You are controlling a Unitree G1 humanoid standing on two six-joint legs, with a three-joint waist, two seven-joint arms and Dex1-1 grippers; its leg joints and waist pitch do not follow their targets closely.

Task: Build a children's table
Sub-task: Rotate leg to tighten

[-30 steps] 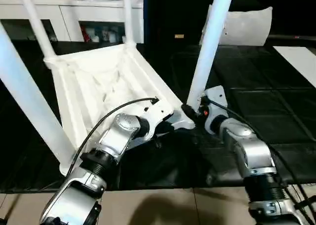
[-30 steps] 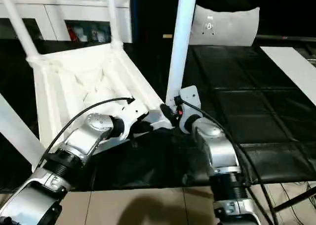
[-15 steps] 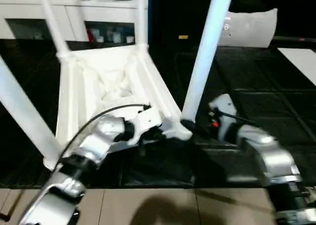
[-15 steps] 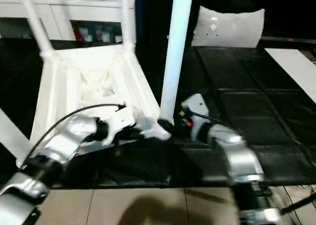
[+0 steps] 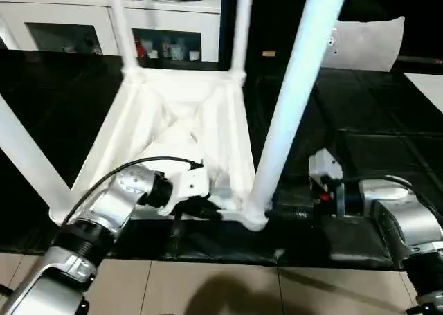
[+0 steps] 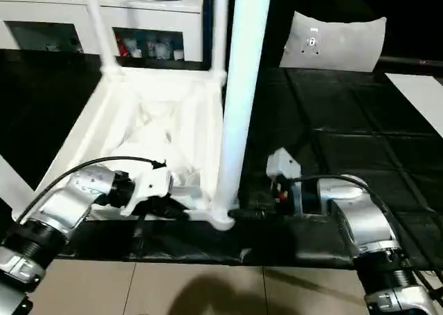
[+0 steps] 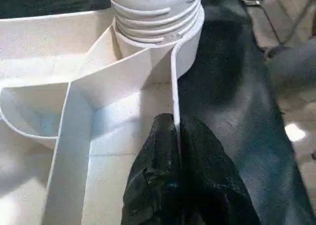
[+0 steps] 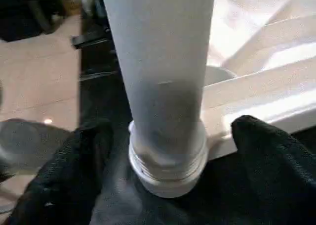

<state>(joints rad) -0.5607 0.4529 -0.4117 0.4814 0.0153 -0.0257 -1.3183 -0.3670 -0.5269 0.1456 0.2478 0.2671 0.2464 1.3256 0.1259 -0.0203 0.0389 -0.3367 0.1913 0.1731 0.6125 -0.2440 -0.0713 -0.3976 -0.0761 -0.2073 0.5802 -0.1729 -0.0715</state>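
Leg (image 8: 163, 76) threads between open right pincer (image 8: 163, 156) fingers

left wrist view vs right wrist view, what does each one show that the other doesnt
Left wrist view: the left gripper pinched shut on a thin rib of the tabletop's underside. Right wrist view: the right gripper open, a finger on each side of the leg without touching it. Both show the corner socket with the leg's threaded base in it.
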